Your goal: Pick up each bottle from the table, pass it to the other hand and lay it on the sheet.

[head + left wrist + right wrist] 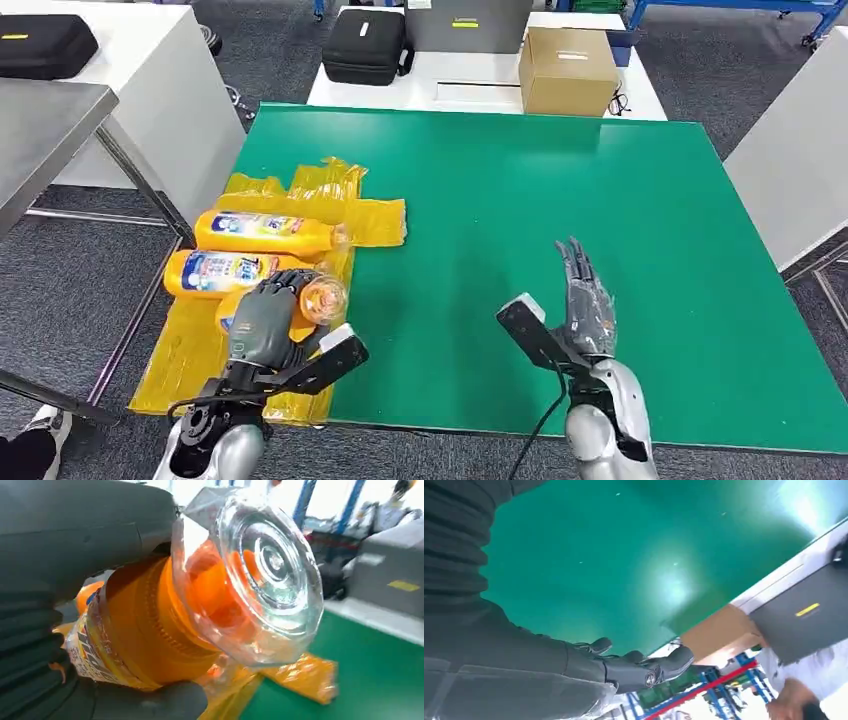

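- Left hand (pixel 262 320), lower left of the head view: grey back cover, darker fingers, silver forearm.
- Right hand (pixel 590 300), lower centre-right: dark fingers, silver forearm, a black cable trailing down from the black wrist block.

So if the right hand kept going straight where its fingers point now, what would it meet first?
Probably nothing near: the right hand is open, fingers aimed across the bare green table. The cardboard box on the white table beyond lies roughly in line, though depth and height are unclear.
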